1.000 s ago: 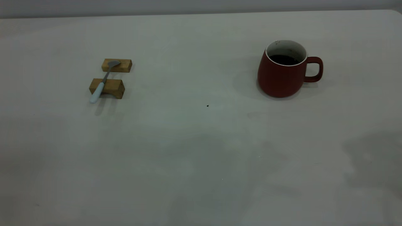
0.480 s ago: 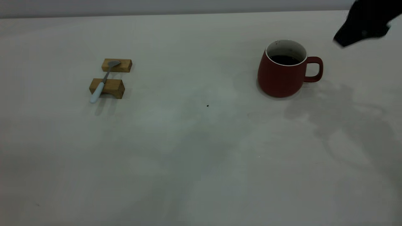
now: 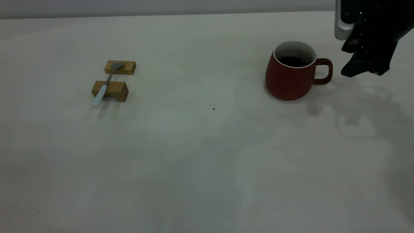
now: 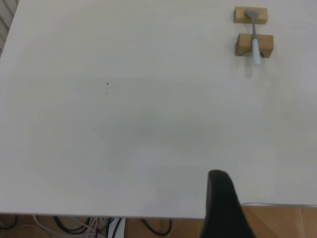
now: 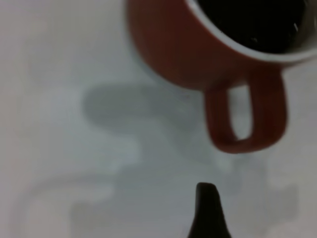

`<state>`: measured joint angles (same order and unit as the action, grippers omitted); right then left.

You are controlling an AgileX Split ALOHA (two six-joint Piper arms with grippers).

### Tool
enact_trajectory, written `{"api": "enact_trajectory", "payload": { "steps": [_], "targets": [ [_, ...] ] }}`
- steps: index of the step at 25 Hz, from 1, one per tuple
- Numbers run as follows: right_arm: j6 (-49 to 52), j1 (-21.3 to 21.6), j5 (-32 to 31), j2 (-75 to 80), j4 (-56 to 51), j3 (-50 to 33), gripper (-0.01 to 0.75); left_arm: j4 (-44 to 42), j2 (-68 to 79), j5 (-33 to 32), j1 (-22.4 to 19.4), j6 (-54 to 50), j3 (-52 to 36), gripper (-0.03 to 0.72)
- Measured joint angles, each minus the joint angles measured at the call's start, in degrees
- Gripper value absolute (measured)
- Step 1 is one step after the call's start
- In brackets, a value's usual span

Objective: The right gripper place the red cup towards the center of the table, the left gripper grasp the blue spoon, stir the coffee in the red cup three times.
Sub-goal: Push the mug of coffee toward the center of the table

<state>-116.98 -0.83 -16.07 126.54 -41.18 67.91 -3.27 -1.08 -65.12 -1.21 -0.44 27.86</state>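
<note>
Right gripper (image 3: 362, 69): hangs just beside the loop handle of the red cup (image 3: 289, 77), on its outer side, low over the table (image 3: 207, 161). Holds nothing; its fingers are apart, though how far they are spread cannot be told.

Step in hand, as judged: approach to the cup, first stage of the task, nothing yet grasped. Next move calls for closing onto the handle or body without tipping the coffee (image 3: 292, 61), then carrying the cup toward the centre.

Red cup: upright at the right side of the table, handle pointing toward the right gripper.

Blue spoon (image 3: 106, 83): far left, bridging two wooden blocks (image 3: 113, 90); long axis runs near-to-far, slightly slanted, bowl on the farther block, pale handle overhanging the nearer.

Left gripper (image 4: 225, 208): parked at the table edge, well apart from the spoon; opening not discernible.
</note>
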Motion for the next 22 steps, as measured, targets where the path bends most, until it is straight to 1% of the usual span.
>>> {"api": "enact_trajectory", "payload": {
  "steps": [2,5,12,18,22],
  "targets": [
    [-3.13,0.08,-0.10,1.58,-2.56,1.44,0.582,0.00,0.00,0.00,0.00,0.00,0.00,0.533],
    [-4.68,0.08,-1.31,3.90,-5.48,3.63,0.582,0.00,0.00,0.00,0.00,0.00,0.00,0.533],
    [-4.97,-0.47,-2.86,8.98,-5.98,7.90,0.579,0.00,0.00,0.00,0.00,0.00,0.00,0.533],
    [-5.06,-4.09,-3.17,12.12,-6.77,11.64,0.576,0.00,0.00,0.00,0.00,0.00,0.00,0.533],
    [-5.11,-7.62,-3.17,13.81,-8.96,14.30,0.575,-0.05,0.00,0.00,0.00,0.00,0.00,0.533]
  ]
}}
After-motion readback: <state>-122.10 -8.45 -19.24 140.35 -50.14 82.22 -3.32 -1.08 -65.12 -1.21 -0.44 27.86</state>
